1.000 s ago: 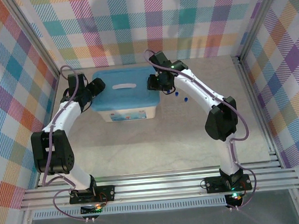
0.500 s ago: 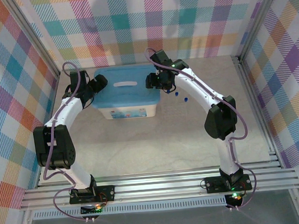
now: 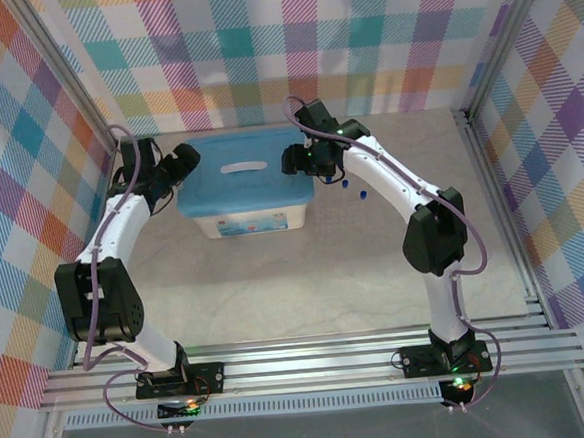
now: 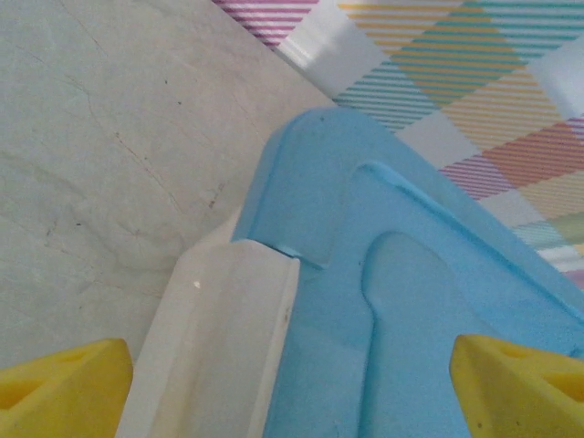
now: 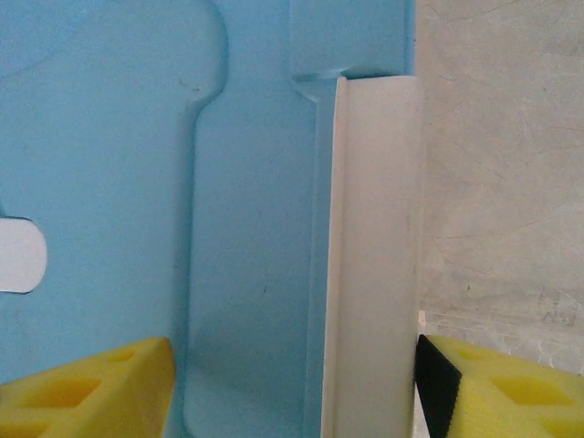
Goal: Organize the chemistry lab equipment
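Both pairs of jaws have spread wider in the last second. My left gripper has drawn back toward the upper left of the top view, off the end of the blue lid; the right gripper straddles the white latch of the box, fingers apart, clamping nothing. I judge the lid released onto the box; the blue-capped tubes lie outside, just right of it, unsorted.

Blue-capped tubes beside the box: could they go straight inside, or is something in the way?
The blue lid sits on the box, covering its opening. The tubes lie on the table just right of it, so the lid would likely have to come off first.
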You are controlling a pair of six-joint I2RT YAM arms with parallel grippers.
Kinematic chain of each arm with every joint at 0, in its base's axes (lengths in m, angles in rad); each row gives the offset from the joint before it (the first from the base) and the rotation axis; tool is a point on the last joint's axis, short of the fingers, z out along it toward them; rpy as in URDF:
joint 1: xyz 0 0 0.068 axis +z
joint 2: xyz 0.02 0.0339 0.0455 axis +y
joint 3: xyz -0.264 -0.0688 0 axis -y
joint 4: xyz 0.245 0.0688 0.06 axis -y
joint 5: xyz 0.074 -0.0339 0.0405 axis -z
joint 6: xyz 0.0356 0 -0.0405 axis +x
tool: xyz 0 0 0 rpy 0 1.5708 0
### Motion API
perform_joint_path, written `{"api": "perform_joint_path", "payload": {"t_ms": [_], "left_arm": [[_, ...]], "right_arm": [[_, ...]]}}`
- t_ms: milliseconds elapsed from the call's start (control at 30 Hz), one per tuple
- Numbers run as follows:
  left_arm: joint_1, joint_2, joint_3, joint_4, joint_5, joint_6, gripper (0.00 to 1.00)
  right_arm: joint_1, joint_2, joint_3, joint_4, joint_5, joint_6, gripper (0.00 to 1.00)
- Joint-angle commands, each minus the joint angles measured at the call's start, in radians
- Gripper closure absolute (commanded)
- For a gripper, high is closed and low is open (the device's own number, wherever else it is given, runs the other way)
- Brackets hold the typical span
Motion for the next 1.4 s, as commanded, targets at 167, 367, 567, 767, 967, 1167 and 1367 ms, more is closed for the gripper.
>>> {"api": "perform_joint_path", "payload": {"t_ms": [167, 367, 567, 767, 967, 1167, 1367], "left_arm": [[0.026, -0.076, 0.018, -0.014, 0.028, -0.001, 0.09], [0.013, -0.184, -0.049, -0.035, -0.035, 0.054, 0.07], [-0.041, -0.318, -0.075, -0.159, -0.135, 0.193, 0.00], [-0.107, -0.457, -0.188, -0.150, -0.215, 0.307, 0.00], [-0.175, -0.587, -0.342, -0.082, -0.326, 0.357, 0.00], [-0.282, -0.658, -0.481, 0.010, -0.425, 0.381, 0.00], [-0.373, -0.708, -0.634, 0.115, -0.516, 0.397, 0.00]], "right_arm": [[-0.012, -0.117, -0.042, 0.015, -0.002, -0.035, 0.29], [-0.028, -0.182, -0.054, 0.038, 0.011, -0.068, 0.24], [-0.048, -0.288, -0.141, 0.082, 0.076, -0.133, 0.20], [-0.112, -0.452, -0.325, 0.174, 0.182, -0.179, 0.18], [-0.209, -0.588, -0.508, 0.223, 0.239, -0.225, 0.14], [-0.275, -0.747, -0.761, 0.377, 0.283, -0.255, 0.13], [-0.305, -0.849, -0.943, 0.476, 0.290, -0.276, 0.13]]}}
